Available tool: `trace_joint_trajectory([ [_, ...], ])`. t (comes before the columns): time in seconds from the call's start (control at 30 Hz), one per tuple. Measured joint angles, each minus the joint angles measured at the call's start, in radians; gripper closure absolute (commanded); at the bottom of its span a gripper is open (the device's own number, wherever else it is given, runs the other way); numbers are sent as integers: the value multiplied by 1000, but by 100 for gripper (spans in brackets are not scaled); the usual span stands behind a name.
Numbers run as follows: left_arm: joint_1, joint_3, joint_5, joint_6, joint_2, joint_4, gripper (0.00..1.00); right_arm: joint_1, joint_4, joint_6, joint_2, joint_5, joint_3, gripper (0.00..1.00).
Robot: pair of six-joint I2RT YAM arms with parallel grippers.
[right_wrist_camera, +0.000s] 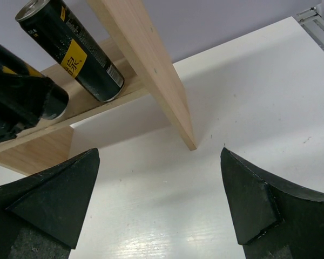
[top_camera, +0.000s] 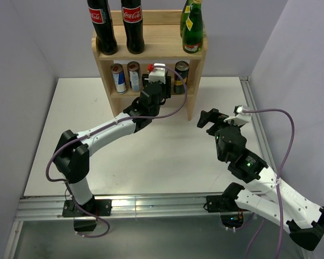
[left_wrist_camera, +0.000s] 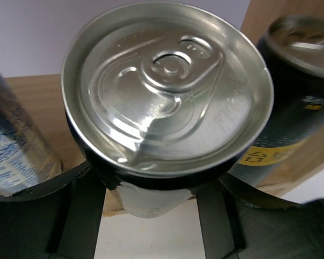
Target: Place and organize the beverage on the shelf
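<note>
Left end effector (left_wrist_camera: 148, 202) is clamped on a silver-topped can (left_wrist_camera: 167, 86) at the middle tier of the shelf (top_camera: 196, 81); right end effector (right_wrist_camera: 159, 178) is held spread beside it.

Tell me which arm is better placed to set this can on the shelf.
Left: its fingers grip the can at the shelf's middle tier. The right fingers hang open and empty beside it.

We see the shelf (top_camera: 196, 86) at the table's (top_camera: 167, 162) far edge. On its top, two bottles (top_camera: 133, 27) stand left and two more bottles (top_camera: 193, 29) right. On the middle tier, two cans (top_camera: 134, 75) stand left and one can (top_camera: 181, 75) right. Between them, the left gripper (top_camera: 159, 73) clasps a third can (left_wrist_camera: 167, 91) at the tier's front. The right gripper (top_camera: 221, 117) hovers right of the shelf, nearer us.
</note>
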Motion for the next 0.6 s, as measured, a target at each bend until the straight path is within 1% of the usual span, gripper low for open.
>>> trace_joint_trajectory([
  [0.23, 31, 58, 37, 4, 84, -27, 100, 0, -1, 0, -13, 6, -13, 0],
  [0.47, 33, 76, 50, -4, 93, -27, 99, 0, -1, 0, -12, 9, -34, 0],
  [0.53, 33, 80, 54, -8, 99, -27, 96, 0, 0, 1, -11, 9, -40, 0],
  [0.57, 33, 82, 54, -9, 101, -27, 86, 0, 0, 1, -11, 9, -42, 0],
  [0.6, 33, 84, 53, -13, 105, -26, 80, 0, 0, 2, -11, 9, -43, 0],
])
